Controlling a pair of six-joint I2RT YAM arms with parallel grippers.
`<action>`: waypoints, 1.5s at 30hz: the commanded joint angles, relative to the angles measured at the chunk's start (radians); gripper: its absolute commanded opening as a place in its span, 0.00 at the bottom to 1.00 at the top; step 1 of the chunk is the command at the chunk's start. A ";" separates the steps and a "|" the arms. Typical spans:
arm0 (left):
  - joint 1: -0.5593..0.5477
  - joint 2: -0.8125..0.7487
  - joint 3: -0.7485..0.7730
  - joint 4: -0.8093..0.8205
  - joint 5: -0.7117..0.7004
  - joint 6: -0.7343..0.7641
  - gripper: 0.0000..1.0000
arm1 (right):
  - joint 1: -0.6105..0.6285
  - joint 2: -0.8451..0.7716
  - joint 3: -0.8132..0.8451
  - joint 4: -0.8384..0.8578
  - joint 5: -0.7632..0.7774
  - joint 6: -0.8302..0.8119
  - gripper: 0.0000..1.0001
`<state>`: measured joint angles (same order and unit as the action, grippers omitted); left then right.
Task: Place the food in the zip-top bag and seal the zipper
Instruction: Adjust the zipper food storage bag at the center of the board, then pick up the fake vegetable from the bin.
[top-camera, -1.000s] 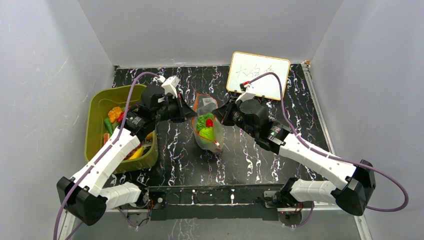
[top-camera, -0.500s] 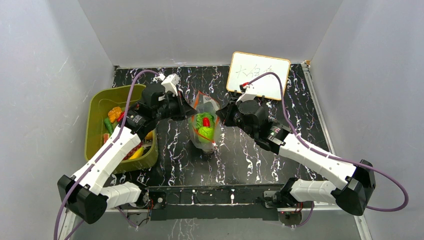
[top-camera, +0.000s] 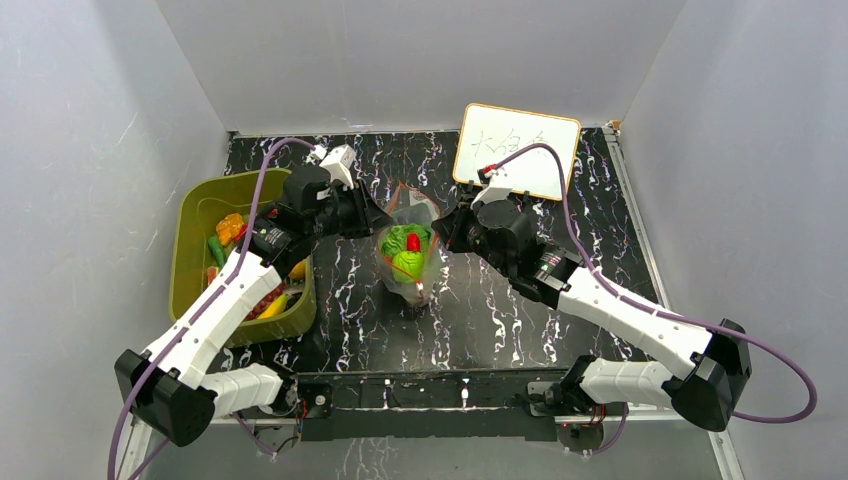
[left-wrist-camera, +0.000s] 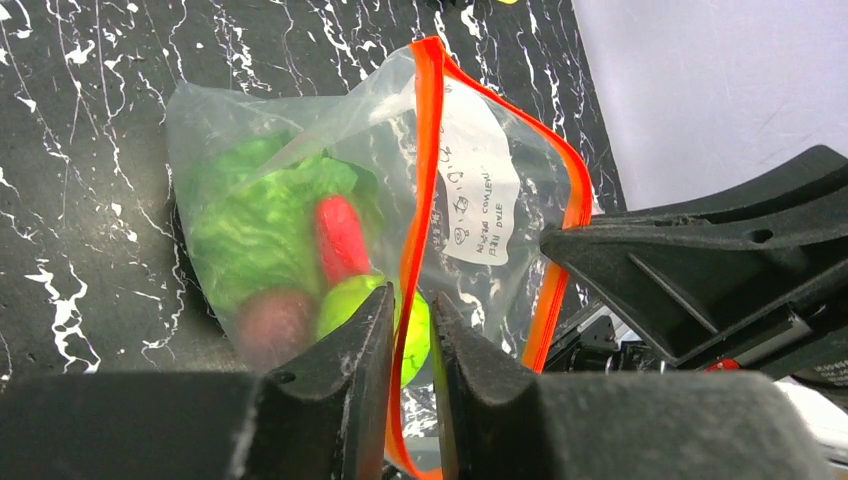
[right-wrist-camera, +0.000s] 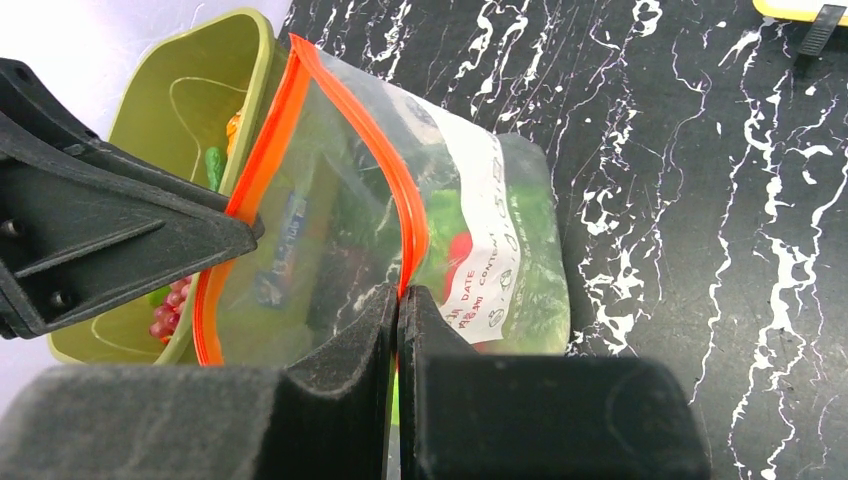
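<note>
**Two grippers hold a bag's mouth:** The right gripper (right-wrist-camera: 398, 300) has its jaws shut tight on the red-orange zipper (right-wrist-camera: 415, 225) of the zip-top bag (right-wrist-camera: 330, 250), above a black marbled table (right-wrist-camera: 700, 200). Facing it, the left gripper (left-wrist-camera: 412, 312) has its jaws a narrow crack apart. The opposite run of the zipper passes through that gap, and whether the pads press on the strip cannot be told. The bag's mouth gapes between the two grippers, and its body droops ahead of the left fingertips down to the tabletop. Food lies inside: a pale green leafy cabbage (left-wrist-camera: 250, 235), a red piece (left-wrist-camera: 340, 240), a bright green piece (left-wrist-camera: 350, 305) and a dark reddish round one (left-wrist-camera: 275, 320). Behind the left gripper sits an olive-green basket (right-wrist-camera: 175, 110) holding more toy food (top-camera: 228, 228). A whiteboard (top-camera: 520, 150) lies beyond the right gripper.
</note>
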<state>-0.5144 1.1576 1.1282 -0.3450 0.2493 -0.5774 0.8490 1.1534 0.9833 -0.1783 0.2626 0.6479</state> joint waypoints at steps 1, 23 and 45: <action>-0.003 -0.017 -0.003 -0.005 -0.033 0.001 0.23 | -0.001 -0.020 -0.008 0.099 -0.013 -0.012 0.00; 0.004 0.042 0.153 -0.187 -0.327 0.072 0.98 | -0.001 -0.021 -0.021 0.141 -0.037 -0.011 0.00; 0.504 0.085 0.111 -0.232 -0.353 -0.068 0.94 | -0.001 -0.057 -0.040 0.128 -0.039 -0.018 0.00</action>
<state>-0.0994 1.2369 1.2850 -0.5655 -0.1192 -0.5537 0.8490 1.1419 0.9504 -0.1200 0.2287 0.6334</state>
